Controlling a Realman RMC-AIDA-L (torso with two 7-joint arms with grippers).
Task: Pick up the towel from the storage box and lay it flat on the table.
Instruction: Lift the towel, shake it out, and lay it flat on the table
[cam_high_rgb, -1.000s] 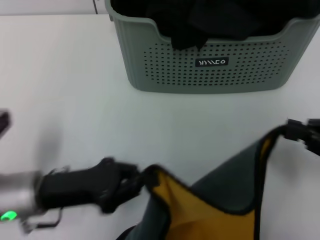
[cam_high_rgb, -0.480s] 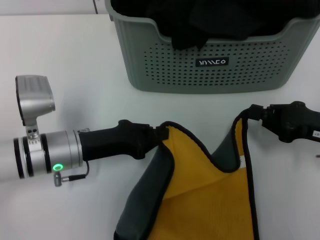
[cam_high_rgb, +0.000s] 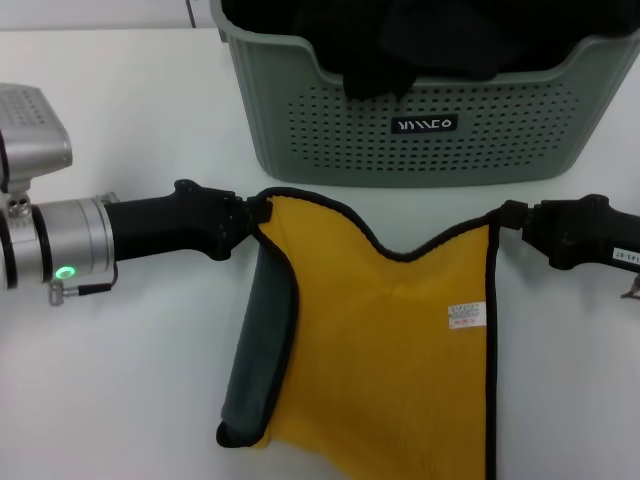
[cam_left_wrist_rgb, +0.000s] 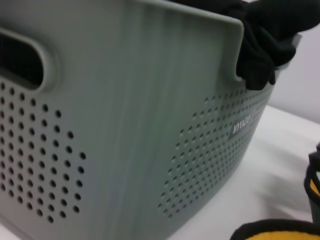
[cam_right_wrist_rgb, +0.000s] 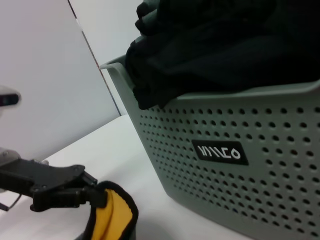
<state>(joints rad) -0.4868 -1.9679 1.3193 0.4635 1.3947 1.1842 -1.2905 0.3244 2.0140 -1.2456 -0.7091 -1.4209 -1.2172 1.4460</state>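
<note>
Black cloths (cam_high_rgb: 420, 40) are heaped in the storage box (cam_high_rgb: 420, 140) behind the towel (cam_high_rgb: 390, 340), which is pinched at its corners by left gripper (cam_high_rgb: 255, 212) and right gripper (cam_high_rgb: 505, 222) fingers over the tabletop (cam_high_rgb: 130, 380).

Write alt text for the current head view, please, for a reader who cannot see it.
Both grippers, left gripper and right gripper, hold a yellow towel by its far corners, spread over the white table. Behind it stands the green storage box holding black cloths.

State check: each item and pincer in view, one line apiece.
towel: out of box, yellow side up, left edge folded over, held at two corners.
storage box: upright, black cloths inside.
left pincer: shut on towel corner.
right pincer: shut on towel corner.
</note>
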